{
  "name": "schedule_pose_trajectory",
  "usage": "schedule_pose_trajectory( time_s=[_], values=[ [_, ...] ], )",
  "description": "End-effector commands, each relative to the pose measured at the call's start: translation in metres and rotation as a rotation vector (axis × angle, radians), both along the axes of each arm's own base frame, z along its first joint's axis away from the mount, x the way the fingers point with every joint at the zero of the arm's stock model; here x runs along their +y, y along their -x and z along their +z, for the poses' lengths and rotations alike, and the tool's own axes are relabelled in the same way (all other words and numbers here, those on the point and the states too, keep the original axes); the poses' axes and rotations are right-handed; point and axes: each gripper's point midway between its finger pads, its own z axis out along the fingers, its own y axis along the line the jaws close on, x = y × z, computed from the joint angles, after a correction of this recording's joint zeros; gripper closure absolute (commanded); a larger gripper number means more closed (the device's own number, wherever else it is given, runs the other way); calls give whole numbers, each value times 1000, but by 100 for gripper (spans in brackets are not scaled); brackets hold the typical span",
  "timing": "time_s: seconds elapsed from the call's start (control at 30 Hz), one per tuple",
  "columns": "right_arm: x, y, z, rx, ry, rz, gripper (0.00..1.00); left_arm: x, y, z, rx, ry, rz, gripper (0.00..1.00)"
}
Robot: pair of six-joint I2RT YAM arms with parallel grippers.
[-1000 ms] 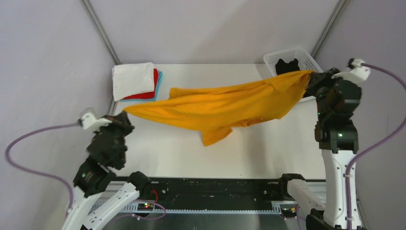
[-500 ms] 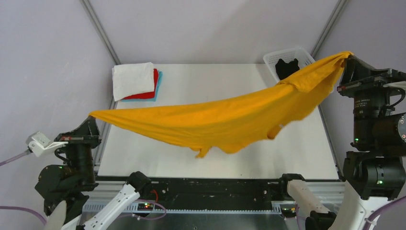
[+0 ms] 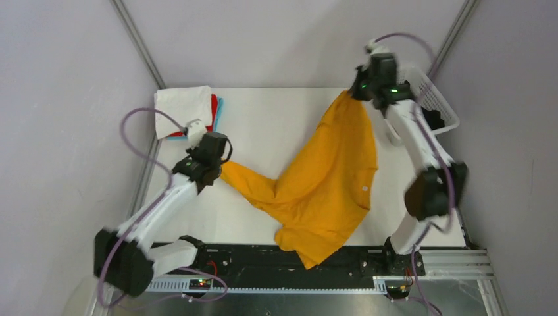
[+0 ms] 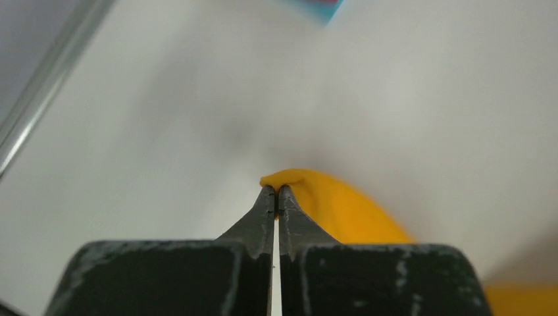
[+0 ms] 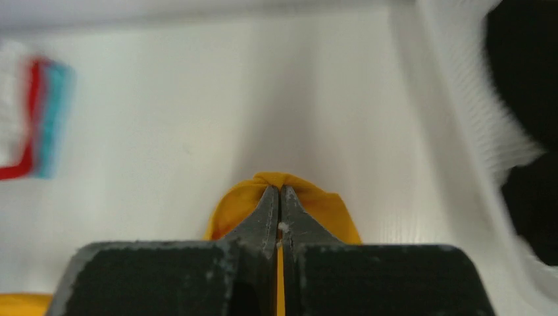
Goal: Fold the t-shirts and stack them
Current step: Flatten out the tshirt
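You're looking down on a white table [image 3: 263,118] that fills the middle of the frame, evenly lit, with only soft shadows. Pale lilac-grey walls [image 3: 59,99] close it in at the left, top and right. Metal struts [image 3: 135,43] slant in from both upper corners. A black rail [image 3: 276,266] runs along the bottom.

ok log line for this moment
left gripper: shut on yellow tee | right gripper: shut on yellow tee | yellow tee: tail past near table edge | stack: far left

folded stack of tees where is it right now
In the top view, the folded stack lies at the far left corner of the table, white tee on top, apart from the yellow t-shirt.
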Motion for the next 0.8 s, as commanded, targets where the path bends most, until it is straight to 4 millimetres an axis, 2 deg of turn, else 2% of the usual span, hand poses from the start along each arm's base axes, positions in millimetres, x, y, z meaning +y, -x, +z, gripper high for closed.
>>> schedule_pose_trajectory(
  time_s=[0.0,0.03,0.1,0.17,0.27,0.33,0.37,0.47,0.63,0.7,0.73,0.77],
  values=[
    [22,-53,-109,206,75,3,100,5,-4,-73,219,34,67,100],
    [29,-71,-132,241,76,8,100,5,-6,-91,277,19,73,100],
    [38,-90,-154,270,87,10,98,6,-8,-111,338,10,90,100],
    [45,-104,-164,267,109,16,91,5,-9,-124,379,21,94,100],
    [53,-122,-161,216,151,31,90,8,-12,-131,385,31,109,100],
    [49,-137,-164,195,170,-4,96,11,-13,-133,385,37,122,100],
    [50,-145,-149,156,160,-12,98,11,-14,-133,382,42,123,100],
    [51,-167,-135,97,133,-5,100,16,-14,-134,372,66,142,100],
    [54,-189,-135,24,121,11,100,15,-13,-137,361,111,139,100],
    [59,-193,-136,4,115,36,89,14,-13,-138,362,117,131,100],
    [61,-193,-136,5,110,42,67,13,-13,-138,362,122,128,100],
    [63,-191,-137,10,111,48,55,13,-14,-137,358,127,127,100]
  ],
)
